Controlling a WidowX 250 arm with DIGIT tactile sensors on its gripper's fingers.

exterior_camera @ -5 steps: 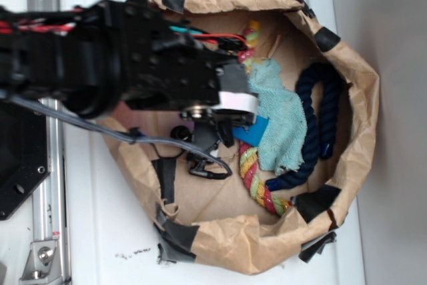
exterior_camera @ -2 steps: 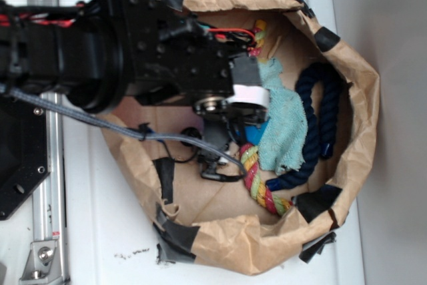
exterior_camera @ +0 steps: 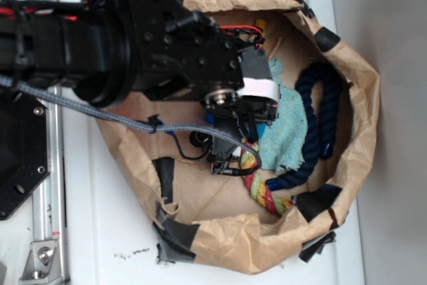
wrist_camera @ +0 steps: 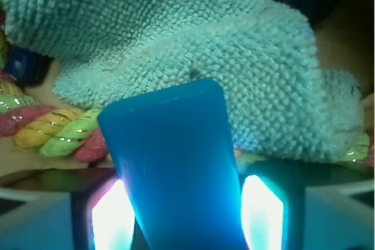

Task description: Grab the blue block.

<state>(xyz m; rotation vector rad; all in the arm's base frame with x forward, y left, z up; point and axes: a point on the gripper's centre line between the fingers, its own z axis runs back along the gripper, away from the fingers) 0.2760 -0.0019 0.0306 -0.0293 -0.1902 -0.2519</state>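
Observation:
In the wrist view the blue block (wrist_camera: 176, 162) fills the lower middle, flat and smooth, its rounded far end resting against the teal cloth (wrist_camera: 193, 39). My gripper (wrist_camera: 184, 215) is closed on the block, which lies between its two fingers. The lit pads (wrist_camera: 108, 218) show on either side of the block. In the exterior view my gripper (exterior_camera: 230, 141) points down inside the brown paper nest (exterior_camera: 360, 85), at the left edge of the teal cloth (exterior_camera: 287, 131). The arm hides part of the block there.
A dark navy rope (exterior_camera: 320, 118) curves along the nest's right side. A multicoloured rope (exterior_camera: 260, 188) lies just below the gripper and shows as multicoloured rope (wrist_camera: 53, 133) left of the block. Black tape patches (exterior_camera: 167, 178) mark the paper. A metal rail (exterior_camera: 43, 231) runs down the left.
The arm has moved right and slightly up in the picture. It now covers part of the blue block, which showed beside the cloth one second ago.

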